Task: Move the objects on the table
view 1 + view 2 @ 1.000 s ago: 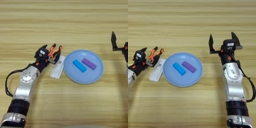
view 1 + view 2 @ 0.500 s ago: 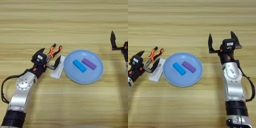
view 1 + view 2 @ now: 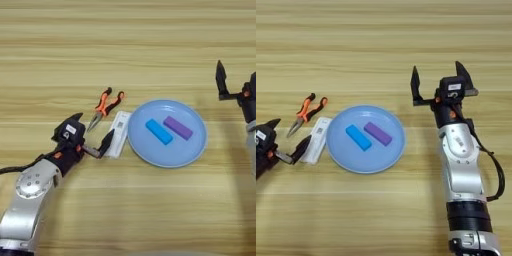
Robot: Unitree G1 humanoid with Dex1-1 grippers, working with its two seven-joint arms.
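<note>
We see the left pincer (image 3: 92, 133) spread, one fingertip hovering above the long flat white rectangular bar (image 3: 117, 134), just left of the round light-blue plate (image 3: 192, 150). Inside lie the short bright-blue rectangular block (image 3: 159, 131) and a purple block (image 3: 178, 127). Orange-handled pliers (image 3: 104, 106) rest nearby on the light wooden surface (image 3: 125, 45). The right pincer (image 3: 439, 83) hovers spread, well apart.

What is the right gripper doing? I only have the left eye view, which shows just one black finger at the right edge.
Observer: The right gripper is open, its two fingers spread wide and pointing away from the robot.
Operator: Is it holding anything?
Observer: No, there is nothing between its fingers, only bare table behind them.
Operator: Where does its arm run?
Observer: The silver right arm comes up from the bottom edge, right of the blue plate and apart from it.
</note>
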